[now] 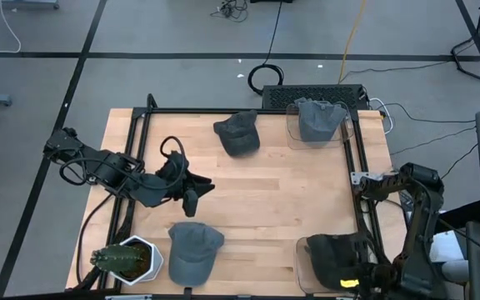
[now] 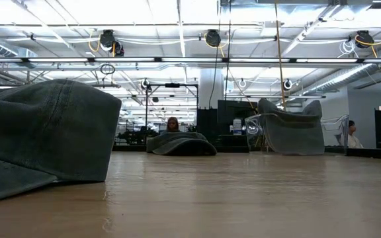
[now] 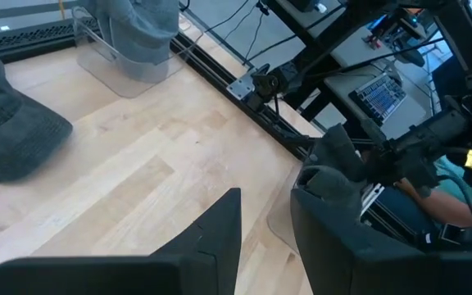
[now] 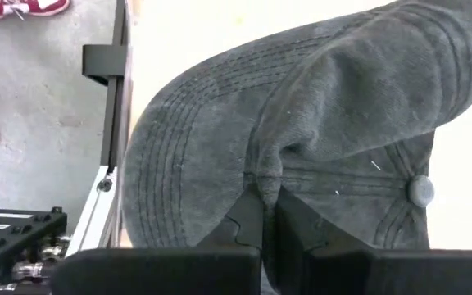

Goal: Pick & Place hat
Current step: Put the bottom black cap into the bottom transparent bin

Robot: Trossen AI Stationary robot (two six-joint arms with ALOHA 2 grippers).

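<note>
My right gripper (image 4: 262, 215) is shut on a dark grey cap (image 1: 333, 257) over a clear bin (image 1: 302, 260) at the table's near right corner. My left gripper (image 3: 265, 238) hovers open at the left middle of the table (image 1: 192, 197), with nothing between its fingers. A grey cap (image 1: 194, 250) lies crown up near the front left. Another dark cap (image 1: 238, 133) lies at the far middle. A grey hat (image 1: 317, 119) sits in a second clear bin (image 1: 292, 133) at the far right. My right gripper pinches a raised fold of the cap's crown cloth (image 4: 265, 176) between its two fingers, close to the seam where the brim (image 4: 170, 180) begins. The fingers come from above, pointing steeply down. Whether the cap rests in the bin or hangs, I cannot tell.
A potted plant in a white pot (image 1: 127, 260) stands at the near left corner. Black rails (image 1: 358, 167) frame the table's sides. Bare wood (image 1: 282, 200) spreads across the table's middle. Cables and a black box (image 1: 315, 93) lie beyond the far edge.
</note>
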